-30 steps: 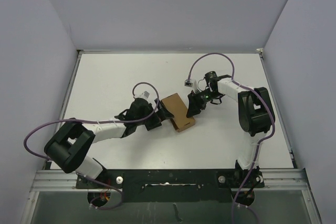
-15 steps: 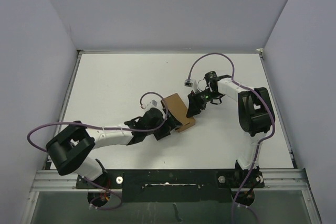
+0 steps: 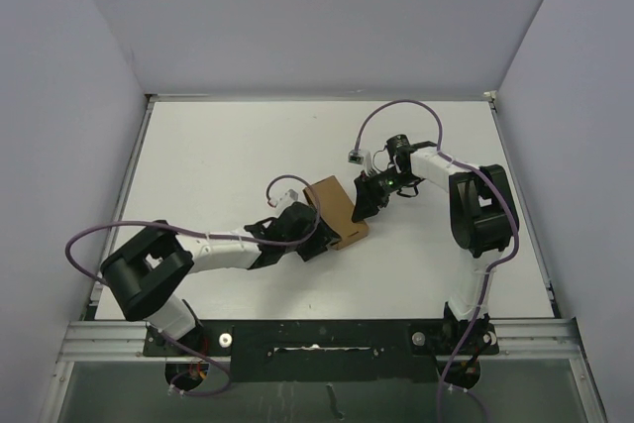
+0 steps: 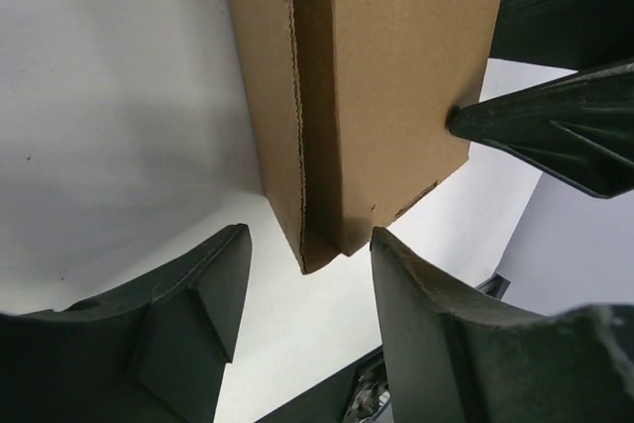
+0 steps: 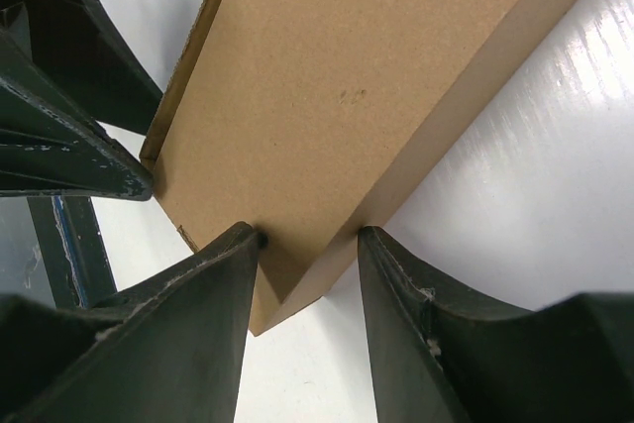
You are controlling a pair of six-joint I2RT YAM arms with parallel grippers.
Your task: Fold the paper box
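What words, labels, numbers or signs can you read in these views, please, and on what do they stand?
None can be read.
The paper box is plain brown cardboard, with no print on the faces shown.
The small white connector on the right arm's cable is too small to tell whether it bears any marking.

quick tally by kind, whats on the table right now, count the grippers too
paper box: 1
grippers: 2 (left gripper, right gripper)
total: 3
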